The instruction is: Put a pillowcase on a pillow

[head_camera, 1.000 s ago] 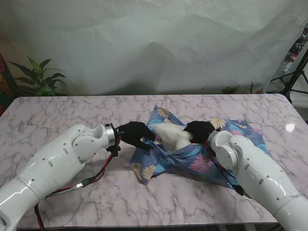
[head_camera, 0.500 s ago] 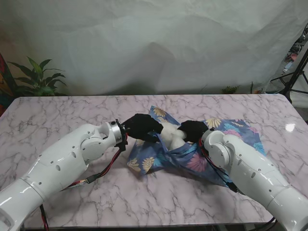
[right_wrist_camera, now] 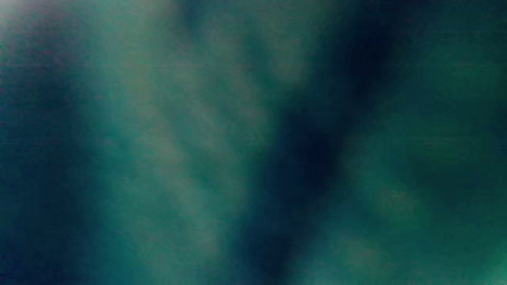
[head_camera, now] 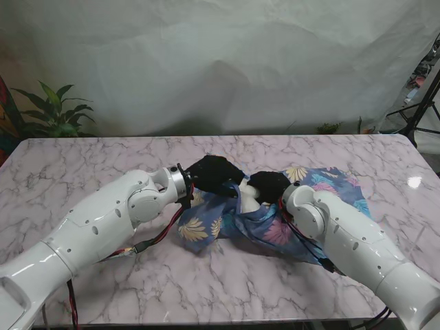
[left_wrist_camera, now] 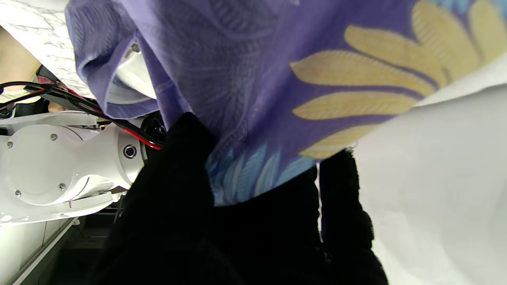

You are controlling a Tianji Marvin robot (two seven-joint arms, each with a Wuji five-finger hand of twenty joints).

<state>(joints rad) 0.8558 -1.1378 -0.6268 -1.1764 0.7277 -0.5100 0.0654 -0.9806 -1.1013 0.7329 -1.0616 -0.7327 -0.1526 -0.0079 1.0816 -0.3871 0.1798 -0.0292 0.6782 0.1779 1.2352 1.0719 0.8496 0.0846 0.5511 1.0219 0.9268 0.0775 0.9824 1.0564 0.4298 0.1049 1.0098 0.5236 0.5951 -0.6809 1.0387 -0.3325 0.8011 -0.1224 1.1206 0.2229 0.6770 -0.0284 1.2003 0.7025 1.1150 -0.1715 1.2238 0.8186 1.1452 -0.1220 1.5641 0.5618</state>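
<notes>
Pillowcase [head_camera: 306, 199], blue with yellow and pink leaves, lies bunched at the centre of the marble table [head_camera: 82, 165], trailing off toward 3 o'clock. Its mouth wraps a white pillow [head_camera: 246, 201], only a patch showing. The left hand [head_camera: 214, 175], black-gloved, pinches the fabric edge at 10 o'clock of that patch. The right hand [head_camera: 268, 185] presses at the opening; its grip cannot be made out. Drawing the case on seems under way. Next, pull the cloth further over.
</notes>
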